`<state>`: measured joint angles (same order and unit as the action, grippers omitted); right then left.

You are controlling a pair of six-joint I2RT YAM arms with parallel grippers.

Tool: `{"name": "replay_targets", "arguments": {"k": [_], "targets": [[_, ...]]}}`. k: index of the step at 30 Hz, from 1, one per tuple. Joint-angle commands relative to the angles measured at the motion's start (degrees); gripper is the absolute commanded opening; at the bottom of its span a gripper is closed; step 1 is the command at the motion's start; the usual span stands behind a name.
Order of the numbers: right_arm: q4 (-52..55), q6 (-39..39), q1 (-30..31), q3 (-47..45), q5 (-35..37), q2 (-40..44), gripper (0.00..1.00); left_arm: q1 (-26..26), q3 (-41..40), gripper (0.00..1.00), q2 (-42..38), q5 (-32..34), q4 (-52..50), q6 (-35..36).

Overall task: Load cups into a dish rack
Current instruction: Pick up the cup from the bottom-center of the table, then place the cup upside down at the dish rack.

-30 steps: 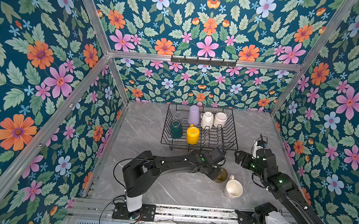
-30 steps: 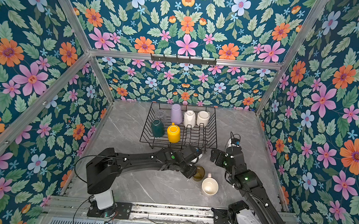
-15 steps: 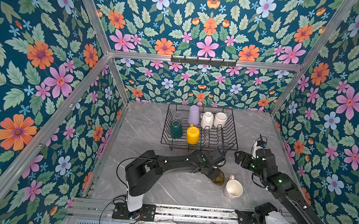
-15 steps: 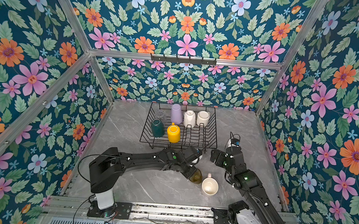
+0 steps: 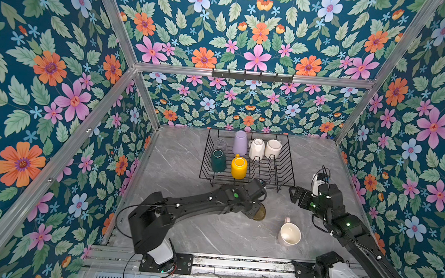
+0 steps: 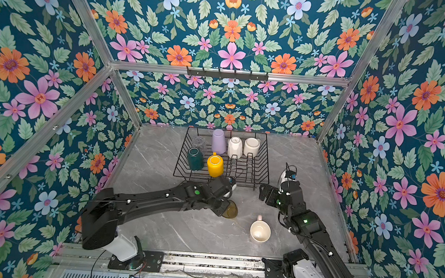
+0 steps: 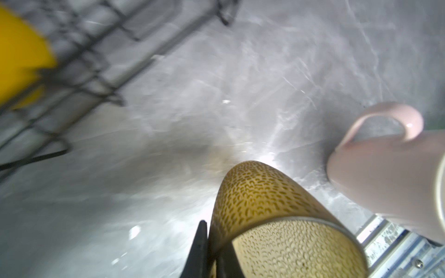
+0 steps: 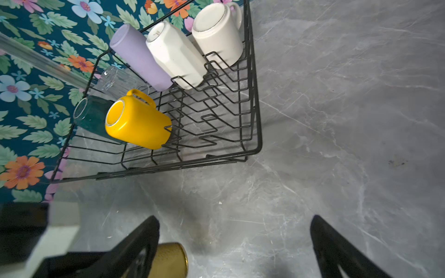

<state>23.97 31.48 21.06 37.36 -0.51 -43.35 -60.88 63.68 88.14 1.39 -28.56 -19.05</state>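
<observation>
one olive-brown glass [image 5: 261, 214] newly clamped in the left gripper [image 7: 212, 252].
right gripper [image 8: 234, 220] apart; bare table [image 5: 278, 203] between dish rack [image 5: 291, 177] and pale pink mug [image 5: 289, 234].

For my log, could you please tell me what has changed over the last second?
The left gripper shut on the glass and shifted it slightly leftward. The right gripper stayed open; the pink mug and the rack did not move.

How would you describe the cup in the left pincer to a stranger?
Find the black wire dish rack. Just in front of it, the left pincer grips an olive-brown glass: dimpled and see-through, unlike the plain pale pink mug nearby.
</observation>
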Motion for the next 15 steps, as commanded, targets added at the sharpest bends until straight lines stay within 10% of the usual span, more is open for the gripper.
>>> {"name": "replay_targets", "arguments": {"k": [1,10,15], "targets": [[-3.5,0.4,0.1,1.1,-5.2,-0.6,0.97,3.0,-1.9,0.00,-7.2,-2.6,3.3,3.1],[-12.2,1.3,0.2,5.4,-26.7,-4.1,0.96,22.4,-12.3,0.00,-24.2,-31.8,20.2,3.7],[-20.0,4.6,0.6,5.3,-33.8,-4.4,0.96,30.8,-19.9,0.00,-26.1,-50.0,40.0,-7.3]]}}
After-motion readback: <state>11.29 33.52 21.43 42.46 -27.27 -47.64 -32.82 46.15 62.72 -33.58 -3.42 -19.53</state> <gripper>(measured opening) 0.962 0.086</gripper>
